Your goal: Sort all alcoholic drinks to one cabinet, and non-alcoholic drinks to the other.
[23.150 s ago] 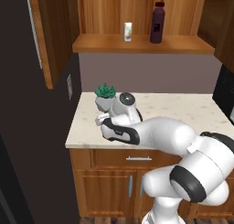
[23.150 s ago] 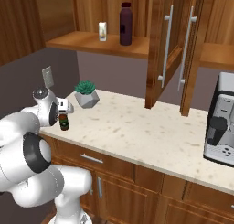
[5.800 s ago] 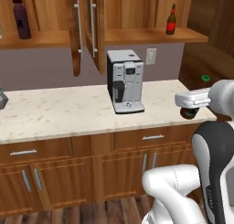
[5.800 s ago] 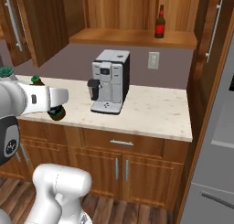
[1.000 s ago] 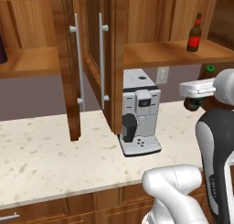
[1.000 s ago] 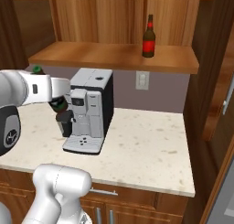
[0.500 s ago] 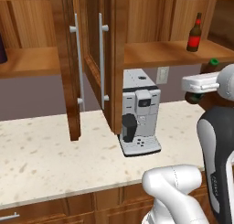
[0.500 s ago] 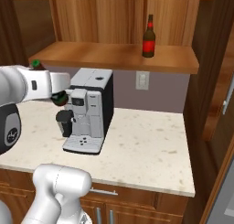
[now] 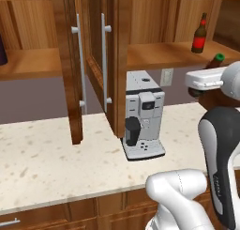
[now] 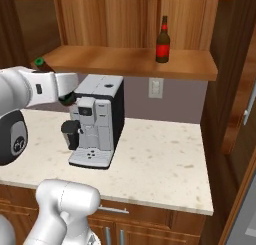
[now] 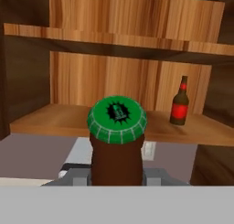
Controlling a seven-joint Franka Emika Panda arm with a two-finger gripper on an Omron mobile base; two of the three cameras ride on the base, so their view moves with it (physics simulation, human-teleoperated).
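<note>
My gripper [image 11: 116, 175] is shut on a brown beer bottle [image 11: 116, 159] with a green cap [image 11: 117, 118], held tilted in front of the open right cabinet. In the left base view the gripper [image 9: 205, 86] is at the right edge with the cap [image 9: 218, 57] above it, level with the shelf's front edge. In the right base view the gripper [image 10: 64, 95] is just below the shelf's left end. A second brown bottle [image 10: 162, 40] with a red label stands on that cabinet shelf [image 10: 125, 64]. A dark purple bottle [image 9: 1, 50] shows at the far left, in the left cabinet.
A black and white coffee machine [image 9: 143, 116] stands on the speckled counter [image 9: 42, 158] under the shelf. Two open cabinet doors [image 9: 93, 60] hang left of it. Another open door [image 10: 245, 109] is at the right. A wall outlet [image 10: 156, 87] is behind the machine.
The gripper with the green-capped bottle has risen a little toward the shelf's height. The base and the other things have stayed put.
</note>
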